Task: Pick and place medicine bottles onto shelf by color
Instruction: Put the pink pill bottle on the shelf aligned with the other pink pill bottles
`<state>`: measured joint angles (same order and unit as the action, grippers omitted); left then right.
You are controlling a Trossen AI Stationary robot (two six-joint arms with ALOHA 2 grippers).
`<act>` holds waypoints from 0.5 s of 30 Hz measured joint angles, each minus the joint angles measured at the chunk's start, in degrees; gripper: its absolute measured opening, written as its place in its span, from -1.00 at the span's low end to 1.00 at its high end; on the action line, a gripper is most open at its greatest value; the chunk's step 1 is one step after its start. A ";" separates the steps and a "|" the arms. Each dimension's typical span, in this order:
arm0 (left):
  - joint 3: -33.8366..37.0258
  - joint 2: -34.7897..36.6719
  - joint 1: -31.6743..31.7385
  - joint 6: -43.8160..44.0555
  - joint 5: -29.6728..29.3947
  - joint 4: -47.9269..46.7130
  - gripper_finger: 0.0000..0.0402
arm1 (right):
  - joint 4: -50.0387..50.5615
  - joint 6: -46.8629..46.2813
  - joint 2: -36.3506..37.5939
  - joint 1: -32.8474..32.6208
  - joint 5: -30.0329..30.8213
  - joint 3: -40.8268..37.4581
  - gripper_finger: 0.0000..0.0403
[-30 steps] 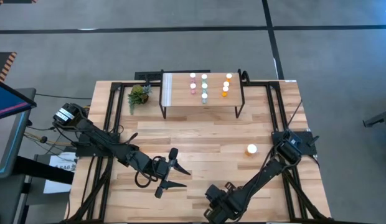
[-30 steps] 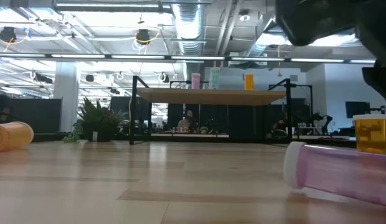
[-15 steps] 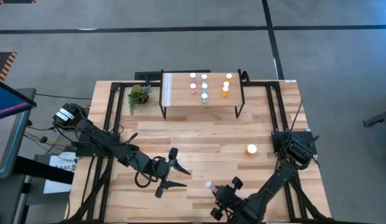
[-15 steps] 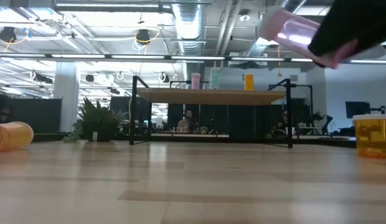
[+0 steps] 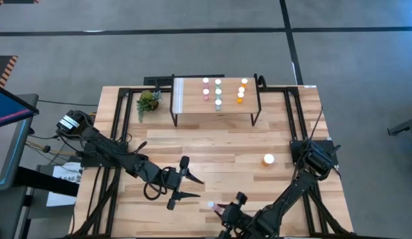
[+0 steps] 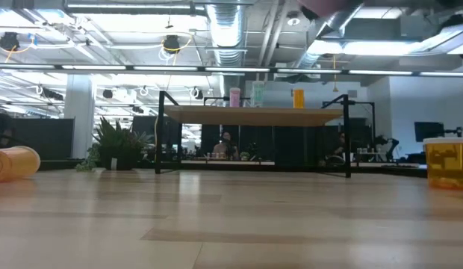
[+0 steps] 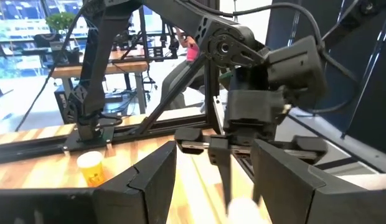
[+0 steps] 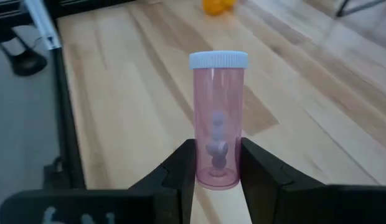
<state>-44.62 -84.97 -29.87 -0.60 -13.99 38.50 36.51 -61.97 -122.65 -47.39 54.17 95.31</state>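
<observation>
My right gripper (image 5: 219, 210) is near the table's front edge, shut on a pink medicine bottle with a white cap (image 5: 210, 206), which fills the right wrist view (image 8: 216, 118). My left gripper (image 5: 193, 188) is open and empty just left of it, its fingers apart in the left wrist view (image 7: 215, 193). The shelf (image 5: 193, 99) stands at the far middle with several pink, teal and orange bottles (image 5: 218, 91) upright on its top. One orange bottle (image 5: 268, 159) stands on the table at the right. My right gripper pinches the pink bottle's bottom end (image 8: 216, 177) between its two fingers. The bottle sticks out forward past the fingertips, its white cap (image 8: 218, 60) at the far end. It is lifted clear of the table, cap toward the table's left.
A small green plant (image 5: 148, 101) stands left of the shelf. In the low view an orange bottle (image 6: 15, 163) lies on its side at the left and another (image 6: 444, 161) stands at the right. Bare tabletop lies between the shelf and the arms.
My right gripper has lifted the pink bottle, which lay on the table near the front edge, clear of the table. It has carried it up and toward the table's left, close to my left gripper. The bottle's cap now points left.
</observation>
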 joint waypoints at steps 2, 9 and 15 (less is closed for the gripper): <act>0.00 0.00 -0.13 -0.55 -0.01 0.00 -0.03 | -2.68 3.41 0.00 0.30 -0.35 0.00 -0.37; 0.00 0.00 -0.22 -0.75 0.03 0.00 -0.03 | -9.20 10.69 0.02 1.31 -4.96 0.00 -0.37; 0.00 0.03 -0.24 -1.73 0.05 0.01 -0.03 | -18.84 20.70 -0.14 3.99 -13.79 0.07 -0.37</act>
<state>-44.62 -84.94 -30.11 -2.33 -13.94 38.51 17.66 -41.27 -122.79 -43.40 40.38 95.37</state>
